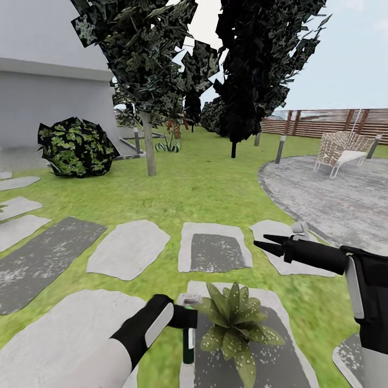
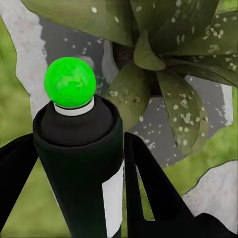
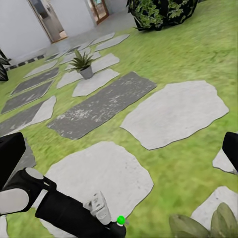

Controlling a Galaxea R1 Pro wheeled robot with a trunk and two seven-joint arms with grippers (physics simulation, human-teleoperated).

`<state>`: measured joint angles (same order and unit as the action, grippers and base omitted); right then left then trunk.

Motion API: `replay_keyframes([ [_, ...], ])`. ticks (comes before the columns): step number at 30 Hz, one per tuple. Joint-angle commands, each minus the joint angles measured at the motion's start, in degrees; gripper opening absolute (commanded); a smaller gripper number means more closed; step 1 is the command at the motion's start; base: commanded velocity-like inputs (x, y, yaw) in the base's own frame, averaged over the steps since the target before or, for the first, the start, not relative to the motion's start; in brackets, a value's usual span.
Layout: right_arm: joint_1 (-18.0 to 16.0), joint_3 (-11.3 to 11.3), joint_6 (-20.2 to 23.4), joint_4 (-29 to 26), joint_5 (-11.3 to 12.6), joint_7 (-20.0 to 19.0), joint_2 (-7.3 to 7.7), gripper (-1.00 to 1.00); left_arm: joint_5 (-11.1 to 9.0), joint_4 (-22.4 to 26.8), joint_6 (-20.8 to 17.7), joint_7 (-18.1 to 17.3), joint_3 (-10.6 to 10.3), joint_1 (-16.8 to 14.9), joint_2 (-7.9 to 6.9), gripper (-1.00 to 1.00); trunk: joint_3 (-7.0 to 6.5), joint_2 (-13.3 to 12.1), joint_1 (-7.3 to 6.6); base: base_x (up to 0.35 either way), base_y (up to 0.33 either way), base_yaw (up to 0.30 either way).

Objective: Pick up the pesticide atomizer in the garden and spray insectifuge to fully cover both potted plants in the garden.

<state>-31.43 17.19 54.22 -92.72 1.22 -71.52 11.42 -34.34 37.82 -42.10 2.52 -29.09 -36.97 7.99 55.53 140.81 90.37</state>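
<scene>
My left gripper (image 1: pixel 185 319) is shut on the pesticide atomizer (image 1: pixel 187 337), low in the head view. Its black body hangs down and its round green nozzle (image 1: pixel 192 298) is on top. In the left wrist view the black bottle (image 2: pixel 79 163) with a round green end (image 2: pixel 69 82) sits between my fingers, pointing at a potted plant (image 2: pixel 163 74). That speckled plant (image 1: pixel 234 323) stands on a stepping stone just right of the atomizer. A second potted plant (image 3: pixel 82 62) sits far off on another stone. My right gripper (image 1: pixel 268 243) is open, in the air above and right of the near plant.
Grey and white stepping stones (image 1: pixel 128 248) cross the lawn. A dark round bush (image 1: pixel 75 146) and a tree trunk (image 1: pixel 150 148) stand at the back left. A gravel patio (image 1: pixel 334 194) with a chair (image 1: pixel 342 151), a bollard lamp (image 1: pixel 280 148) and a brown fence (image 1: pixel 323 123) lie to the right.
</scene>
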Motion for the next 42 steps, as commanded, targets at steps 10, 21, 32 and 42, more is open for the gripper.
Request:
replay_keyframes([
  [10,-0.16,0.04,0.52,-0.01,0.18,-0.12,0.01,1.0,-1.8,-1.82,0.0,3.13,0.07,-2.57,0.91,-1.0,0.06,0.02,-0.01,0.0,0.0,0.0],
  [21,-0.27,0.04,0.57,-0.01,0.18,-0.11,-0.25,1.0,-6.78,-2.4,3.3,6.34,-0.22,-3.02,0.36,-1.0,0.06,0.02,-0.01,0.004,0.069,-0.061],
  [32,-0.32,0.04,0.71,-0.01,0.18,-0.11,-0.04,1.0,-6.2,-7.75,3.63,4.88,-11.1,-2.42,-0.24,-1.0,0.06,0.02,-0.01,0.084,0.312,-0.269],
  [42,-0.17,0.04,0.56,-0.01,0.18,-0.11,-0.33,1.0,-6.29,2.19,5.1,3.33,-15.23,0.3,-1.54,-1.0,0.06,0.02,-0.01,0.043,0.332,-0.057],
])
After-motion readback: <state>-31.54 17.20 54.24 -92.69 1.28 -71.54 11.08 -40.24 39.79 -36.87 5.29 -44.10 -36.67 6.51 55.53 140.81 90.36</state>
